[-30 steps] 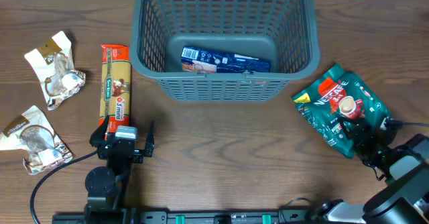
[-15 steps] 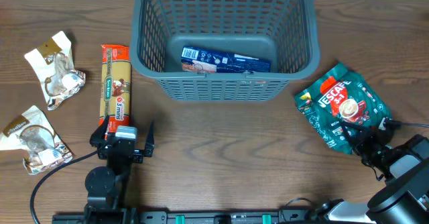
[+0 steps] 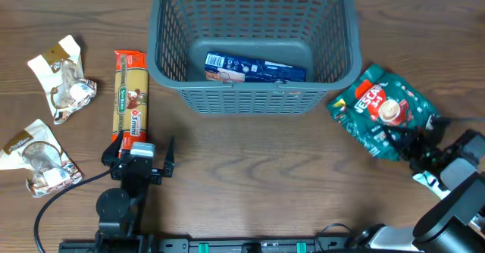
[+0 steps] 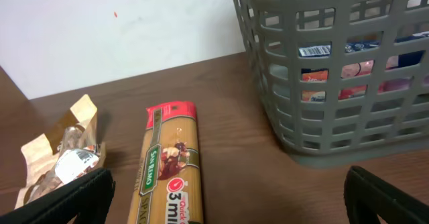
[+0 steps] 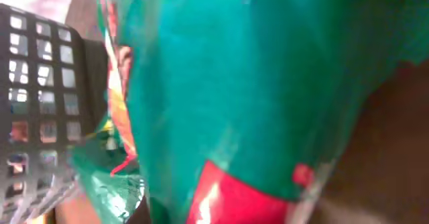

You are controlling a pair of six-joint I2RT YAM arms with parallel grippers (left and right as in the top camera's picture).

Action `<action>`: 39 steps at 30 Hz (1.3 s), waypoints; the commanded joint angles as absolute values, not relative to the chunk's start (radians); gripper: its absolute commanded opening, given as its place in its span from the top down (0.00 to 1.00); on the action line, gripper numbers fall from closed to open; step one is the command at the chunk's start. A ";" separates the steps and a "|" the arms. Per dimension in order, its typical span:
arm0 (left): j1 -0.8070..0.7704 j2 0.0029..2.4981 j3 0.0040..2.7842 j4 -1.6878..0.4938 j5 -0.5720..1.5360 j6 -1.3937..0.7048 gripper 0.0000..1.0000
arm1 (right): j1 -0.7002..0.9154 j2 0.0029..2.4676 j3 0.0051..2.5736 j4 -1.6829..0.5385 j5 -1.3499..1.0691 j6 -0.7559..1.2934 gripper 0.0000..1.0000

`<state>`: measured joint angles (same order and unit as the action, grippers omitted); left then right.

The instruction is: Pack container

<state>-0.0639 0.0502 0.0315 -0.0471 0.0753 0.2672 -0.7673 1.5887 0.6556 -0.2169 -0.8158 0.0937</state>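
Observation:
The container (image 3: 254,45), a dark grey slotted basket, stands at the back centre with a blue packet (image 3: 255,67) on its floor. To its right my right gripper (image 3: 402,139) is shut on the near edge of a green coffee bag (image 3: 379,113), which is tilted up off the table. That bag (image 5: 255,83) fills the right wrist view and hides the fingers, with the container (image 5: 40,70) at the left. My left gripper (image 3: 142,147) stands open at the near end of a long pasta packet (image 3: 130,94). The pasta packet (image 4: 169,163) lies ahead of my left gripper (image 4: 224,210).
Two crumpled white and brown snack packets (image 3: 62,79) (image 3: 38,158) lie at the far left of the wooden table. One of them (image 4: 64,157) shows beside the pasta in the left wrist view, with the container wall (image 4: 335,70) to the right.
My right gripper has shut on the green bag and carried it a little up and toward the back of the table. The left arm has not moved.

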 commanded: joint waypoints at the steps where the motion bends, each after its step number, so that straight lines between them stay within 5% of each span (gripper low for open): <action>1: -0.069 0.043 0.005 -0.062 0.086 0.279 0.01 | -0.728 1.547 0.748 -0.202 -0.834 0.154 0.98; 26: -0.069 0.043 0.005 -0.062 0.086 0.279 0.01 | -0.608 1.542 1.229 -0.402 -0.812 0.183 0.99; 39: -0.069 0.043 0.005 -0.062 0.086 0.279 0.01 | -0.581 1.541 1.677 -0.632 -0.714 0.152 0.98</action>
<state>-0.0639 0.0498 0.0315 -0.0467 0.0753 0.2672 -0.6144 1.5883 1.5536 -0.6319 -0.6781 0.1825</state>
